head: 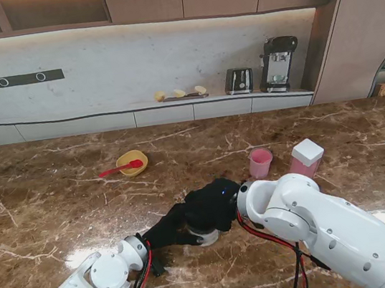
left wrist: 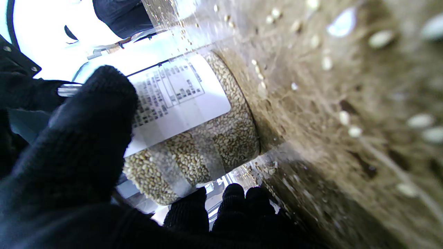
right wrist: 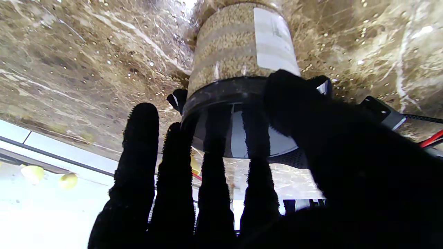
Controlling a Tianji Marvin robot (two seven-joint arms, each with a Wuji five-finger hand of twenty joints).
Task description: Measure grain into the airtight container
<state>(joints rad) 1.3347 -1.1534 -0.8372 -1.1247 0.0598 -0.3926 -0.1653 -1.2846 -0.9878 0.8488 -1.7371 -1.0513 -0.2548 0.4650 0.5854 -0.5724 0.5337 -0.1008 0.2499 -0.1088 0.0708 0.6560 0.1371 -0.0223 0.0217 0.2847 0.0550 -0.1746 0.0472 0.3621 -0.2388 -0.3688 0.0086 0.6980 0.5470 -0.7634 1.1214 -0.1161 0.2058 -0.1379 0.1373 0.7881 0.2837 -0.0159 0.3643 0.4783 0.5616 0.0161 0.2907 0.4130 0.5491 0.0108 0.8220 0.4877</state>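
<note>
Grain jar [head: 206,234] stands on the marble table [head: 43,210] near to me, between the two black-gloved hands, and only its pale lower part shows in the stand's view. There the left hand [head: 167,229] reaches to it from the left and the right hand [head: 212,202] covers its top. Farther from me I count one yellow bowl [head: 134,160] with one red spoon [head: 118,169] in it, one pink cup [head: 260,162] and one pink container with a white lid [head: 305,157], well apart from the jar. In the left wrist view, the one jar [left wrist: 207,138] is full of grain with a white label [left wrist: 173,100]; the left hand [left wrist: 79,155] lies open against its side, thumb on the label. In the right wrist view, the right hand [right wrist: 242,180] is closing on the jar's dark lid [right wrist: 221,91]; four fingers [right wrist: 138,145] lie over it, and small grains are scattered on the table [right wrist: 86,52].
</note>
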